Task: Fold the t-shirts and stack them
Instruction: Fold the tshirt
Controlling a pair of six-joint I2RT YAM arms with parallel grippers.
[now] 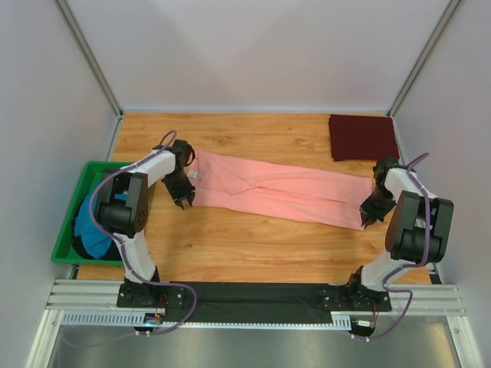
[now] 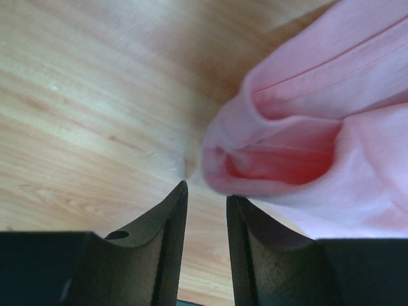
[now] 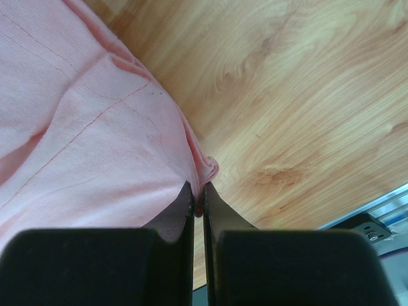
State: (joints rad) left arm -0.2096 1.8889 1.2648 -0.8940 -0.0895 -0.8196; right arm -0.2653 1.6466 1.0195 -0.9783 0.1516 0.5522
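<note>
In green bin [image 1: 67, 222], left of table [image 1: 230, 245]: teal-blue t-shirt [image 1: 92, 234], bunched. Stretched long across the table: salmon-pink t-shirt [image 1: 268, 188]. Folded at far right corner: maroon t-shirt [image 1: 362, 136]. Right gripper [image 3: 198, 188] pinched on salmon-pink hem; left gripper [image 2: 206, 191] parted, just short of the other end.

Wooden tabletop [image 1: 253, 245]: light oak grain, warm tone.
Behind it, a plain pale back wall [image 1: 253, 54]; matching side walls to its left [image 1: 38, 115] and right [image 1: 464, 100].
Metal posts rise from its far corners, left [image 1: 90, 57] and right [image 1: 426, 57].
Green bin [image 1: 65, 230] just beside its left edge.
Slotted aluminium rail [image 1: 77, 295] along its near edge, with a black plate [image 1: 253, 295] at the middle.
Light even and soft, shadows faint.
</note>
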